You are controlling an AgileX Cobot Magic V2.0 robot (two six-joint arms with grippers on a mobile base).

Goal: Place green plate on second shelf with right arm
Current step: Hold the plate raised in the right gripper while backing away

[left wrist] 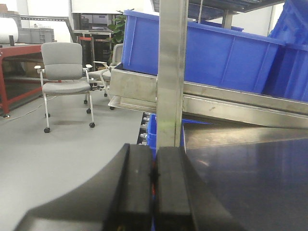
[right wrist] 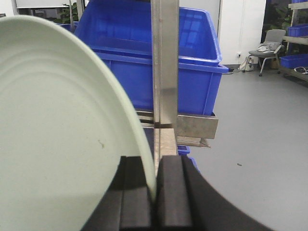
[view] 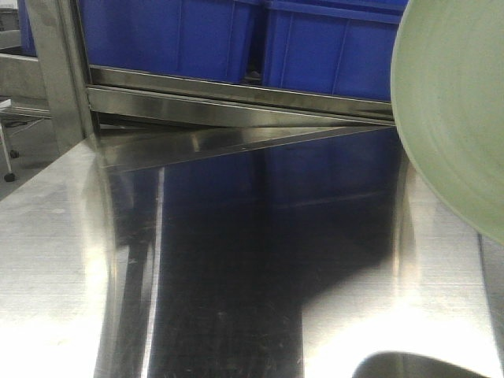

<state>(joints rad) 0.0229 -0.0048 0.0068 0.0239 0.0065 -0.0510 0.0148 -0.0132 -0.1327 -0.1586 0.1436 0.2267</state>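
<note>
The pale green plate (view: 457,102) hangs on edge at the right of the front view, above the steel table, in front of the shelf rack. In the right wrist view the green plate (right wrist: 57,130) fills the left half, its rim pinched between the black pads of my right gripper (right wrist: 153,180), which is shut on it. A steel rack post (right wrist: 164,62) stands straight ahead of that gripper. My left gripper (left wrist: 154,178) is shut and empty, its pads pressed together, raised near the table's left edge before another steel post (left wrist: 171,72).
Blue plastic bins (view: 236,35) sit on the steel shelf (view: 236,98) behind the reflective table (view: 236,299). A dark round reflection (view: 425,366) shows at the table's front right. Office chairs (left wrist: 65,82) stand on the grey floor to the left.
</note>
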